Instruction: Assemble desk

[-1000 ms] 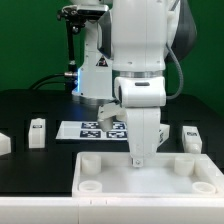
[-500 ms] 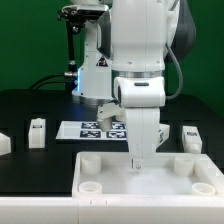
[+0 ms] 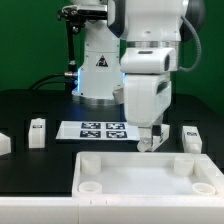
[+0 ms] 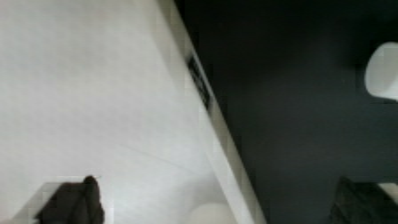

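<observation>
- The desk top (image 3: 140,176) lies flat on the dark surface (image 3: 30,100), on the near side, in front of the marker board (image 3: 103,129).
- The jaws hang apart and empty over its far edge. In the wrist view the fingertips (image 4: 71,200) stand wide with nothing between them.
- The top looks stiff, light and smooth. It is too broad to span, so it is probably best pinched across an edge, and it may slide.
- Loose legs (image 3: 37,131) lie on the exterior view's left and right. They are small and square, so grip opposite flat faces.
</observation>
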Controlling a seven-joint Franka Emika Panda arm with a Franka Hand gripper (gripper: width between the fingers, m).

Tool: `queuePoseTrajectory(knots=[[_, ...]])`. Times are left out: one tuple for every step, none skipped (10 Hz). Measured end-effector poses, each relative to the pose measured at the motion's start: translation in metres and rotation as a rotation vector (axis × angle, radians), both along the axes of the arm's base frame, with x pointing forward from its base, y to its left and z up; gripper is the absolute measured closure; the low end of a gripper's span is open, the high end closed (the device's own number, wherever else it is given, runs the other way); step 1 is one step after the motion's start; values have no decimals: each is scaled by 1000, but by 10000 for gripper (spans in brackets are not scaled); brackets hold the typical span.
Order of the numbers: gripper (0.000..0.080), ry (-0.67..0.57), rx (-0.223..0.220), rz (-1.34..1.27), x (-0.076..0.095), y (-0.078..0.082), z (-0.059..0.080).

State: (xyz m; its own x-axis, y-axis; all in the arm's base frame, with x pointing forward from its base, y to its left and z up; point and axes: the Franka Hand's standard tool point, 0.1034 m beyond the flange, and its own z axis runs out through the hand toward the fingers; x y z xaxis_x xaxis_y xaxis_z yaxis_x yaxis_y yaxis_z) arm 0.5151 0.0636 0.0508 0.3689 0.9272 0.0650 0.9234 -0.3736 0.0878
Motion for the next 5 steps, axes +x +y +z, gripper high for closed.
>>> queuePoseTrajectory(knots=[[151, 2, 0, -3, 0, -2, -1], [151, 2, 2, -19, 0, -3, -1], [150, 0, 12, -90, 0, -2, 1], [150, 0, 31, -249, -3, 0, 5], [150, 3, 54, -421, -10, 3, 9]])
